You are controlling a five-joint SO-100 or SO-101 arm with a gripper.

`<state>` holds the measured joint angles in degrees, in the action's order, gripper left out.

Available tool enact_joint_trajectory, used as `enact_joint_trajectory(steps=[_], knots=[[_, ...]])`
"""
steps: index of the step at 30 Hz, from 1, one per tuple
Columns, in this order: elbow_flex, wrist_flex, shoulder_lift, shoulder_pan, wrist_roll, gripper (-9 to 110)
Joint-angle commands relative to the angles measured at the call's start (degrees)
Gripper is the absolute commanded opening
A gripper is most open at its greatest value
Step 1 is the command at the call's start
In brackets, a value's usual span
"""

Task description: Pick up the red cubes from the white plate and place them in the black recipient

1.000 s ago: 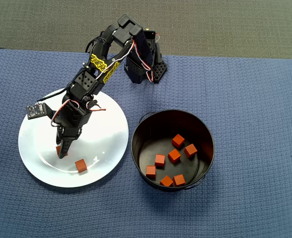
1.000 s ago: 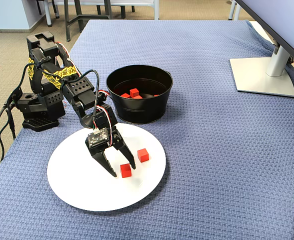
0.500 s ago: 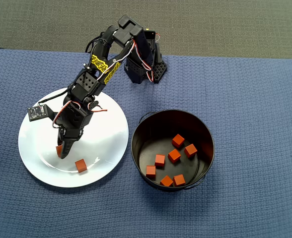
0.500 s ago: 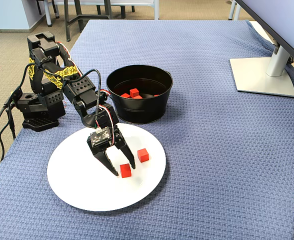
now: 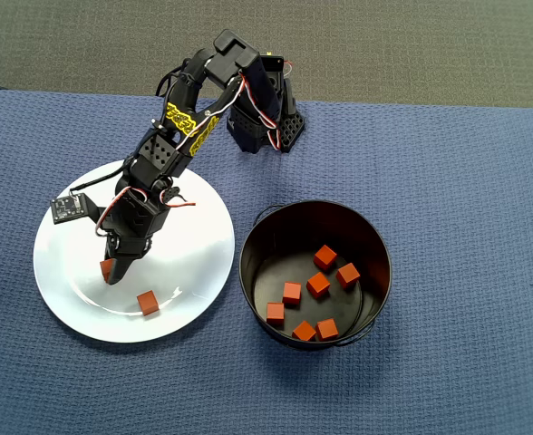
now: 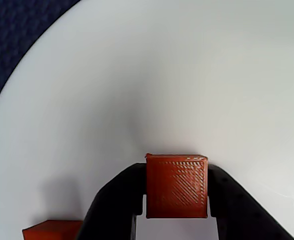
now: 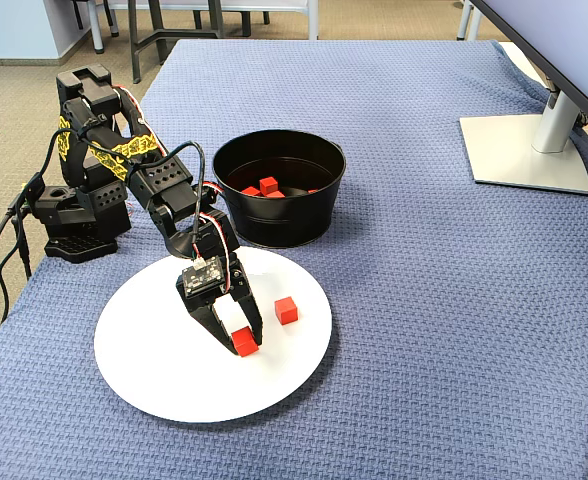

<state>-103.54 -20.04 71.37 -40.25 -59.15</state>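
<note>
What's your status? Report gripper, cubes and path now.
Gripper shut on one red cube, low over white plate. One loose cube on plate, seven in black pot. Path looks clear.

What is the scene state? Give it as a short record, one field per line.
gripper: gripper shut on a red cube, over the white plate
cubes on plate: two, the held cube and a loose cube beside it
cubes in pot: seven visible on the floor of the black pot in the overhead view
pot position: right of the plate in the overhead view, close to its rim
surface: blue woven cloth
other: monitor stand at the right of the fixed view
</note>
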Motion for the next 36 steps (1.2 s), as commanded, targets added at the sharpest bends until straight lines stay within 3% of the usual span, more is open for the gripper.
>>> enact_joint_trajectory(steps=[1,12,16,22,23,25,27,31,36], knots=[[2.02,0.70,5.45,0.00,3.69,0],[-12.57,-16.26,45.88,-0.97,19.16,0],[-14.33,-21.80,53.09,9.93,25.40,0],[-9.23,-27.33,50.45,30.41,36.12,0],[-8.79,-27.60,49.57,33.93,36.91,2],[-7.38,-29.36,47.55,40.43,37.97,21],[-5.62,-31.29,47.11,44.38,38.76,25],[-2.02,-34.89,48.60,39.11,35.68,32],[-4.66,-27.51,45.35,19.07,21.27,24]])
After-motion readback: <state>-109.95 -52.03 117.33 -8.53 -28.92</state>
